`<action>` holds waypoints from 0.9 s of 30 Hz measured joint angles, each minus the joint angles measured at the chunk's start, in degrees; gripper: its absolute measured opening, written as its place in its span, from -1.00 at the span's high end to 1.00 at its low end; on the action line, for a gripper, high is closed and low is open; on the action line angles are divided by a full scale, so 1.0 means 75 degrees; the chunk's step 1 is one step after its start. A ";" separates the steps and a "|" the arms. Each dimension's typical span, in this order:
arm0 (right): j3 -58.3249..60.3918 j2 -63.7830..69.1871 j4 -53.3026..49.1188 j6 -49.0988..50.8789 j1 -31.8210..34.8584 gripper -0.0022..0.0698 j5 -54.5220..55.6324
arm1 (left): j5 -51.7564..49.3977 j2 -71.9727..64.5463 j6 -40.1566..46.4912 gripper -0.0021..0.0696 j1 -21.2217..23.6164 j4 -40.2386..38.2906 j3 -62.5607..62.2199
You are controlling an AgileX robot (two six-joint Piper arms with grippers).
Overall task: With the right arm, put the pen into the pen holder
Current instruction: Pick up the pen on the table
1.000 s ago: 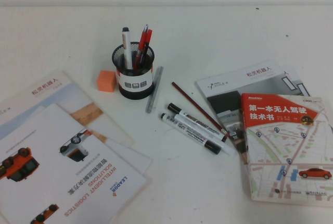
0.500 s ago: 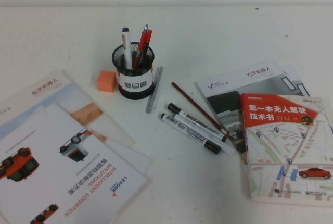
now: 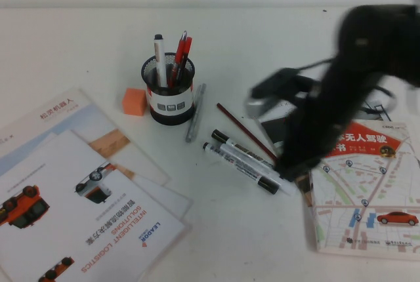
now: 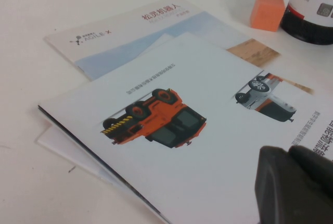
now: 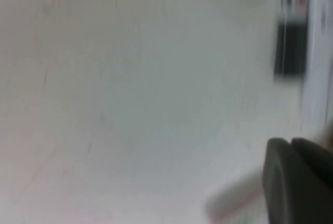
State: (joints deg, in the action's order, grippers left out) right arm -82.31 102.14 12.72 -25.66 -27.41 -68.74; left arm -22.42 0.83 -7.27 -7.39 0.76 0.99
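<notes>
I see the pen (image 3: 241, 167) lying flat on the table (image 3: 275, 39), below and right of the pen holder (image 3: 169, 92), beside a second marker (image 3: 248, 153). The right gripper (image 3: 292, 167) is low at the pen's right end, over the red book (image 3: 364, 187); I cannot tell its grip. The left gripper (image 4: 294, 185) hovers over brochures (image 4: 171, 130), apparently clenched, well left of the holder.

High view raised, angled down on the pen holder (image 3: 168, 98), left wrist view low and close over the brochures (image 4: 171, 146) beside the pen holder (image 4: 312, 10), both sharing holder and orange block (image 3: 134, 101), right wrist view close above bare table, blurred.
</notes>
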 joint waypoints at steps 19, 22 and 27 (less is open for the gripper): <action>-0.4229 0.3568 -0.1210 0.0638 -0.1347 0.22 -0.0164 | 0.0000 0.0000 0.0000 0.95 0.0000 0.0000 0.0000; -0.4229 0.3587 -0.1546 0.0730 -0.1347 0.15 -0.0168 | 0.0000 0.0000 0.0000 0.95 0.0000 0.0000 0.0000; -0.4259 0.3623 -0.1814 0.0845 -0.1347 0.13 -0.0181 | 0.0000 0.0000 0.0000 0.95 0.0000 0.0000 0.0000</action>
State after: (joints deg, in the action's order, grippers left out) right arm -114.26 129.31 -0.88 -19.32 -37.51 -70.09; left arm -22.42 0.83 -7.27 -7.39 0.76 0.99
